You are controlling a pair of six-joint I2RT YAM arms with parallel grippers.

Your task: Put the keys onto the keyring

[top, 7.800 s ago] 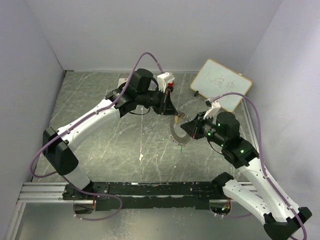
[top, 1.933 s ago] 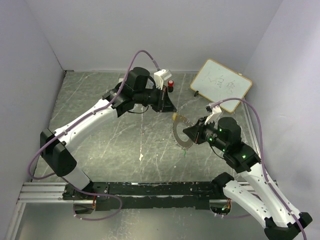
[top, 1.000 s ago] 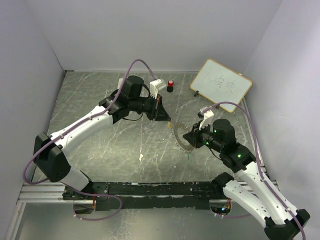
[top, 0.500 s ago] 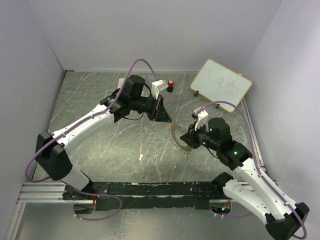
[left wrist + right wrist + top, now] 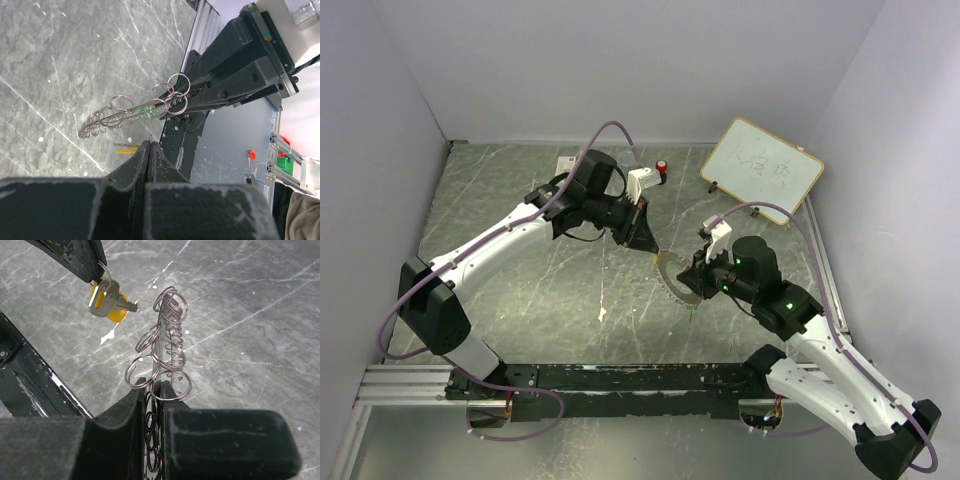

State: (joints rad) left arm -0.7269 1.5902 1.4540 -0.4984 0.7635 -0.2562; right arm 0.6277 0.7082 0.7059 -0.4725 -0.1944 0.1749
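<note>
My right gripper (image 5: 688,283) is shut on the keyring (image 5: 669,279), a silvery ring fringed with small split rings, and holds it edge-up above the table. In the right wrist view the jaws (image 5: 157,386) clamp the keyring (image 5: 168,342). My left gripper (image 5: 647,244) is shut on the yellow key (image 5: 107,302) by its small loop, so the key hangs just left of the keyring, apart from it. The left wrist view shows the shut gripper (image 5: 149,146) near the keyring (image 5: 131,112), with a green key (image 5: 145,109) among the rings. It hangs below the ring in the top view (image 5: 692,310).
A red-capped black knob (image 5: 662,168) stands at the back of the marble table (image 5: 520,200). A whiteboard (image 5: 761,170) leans at the back right. The black rail (image 5: 620,378) runs along the near edge. Grey walls close in on three sides.
My left gripper has come down with the yellow key. My right gripper has lowered the keyring.
</note>
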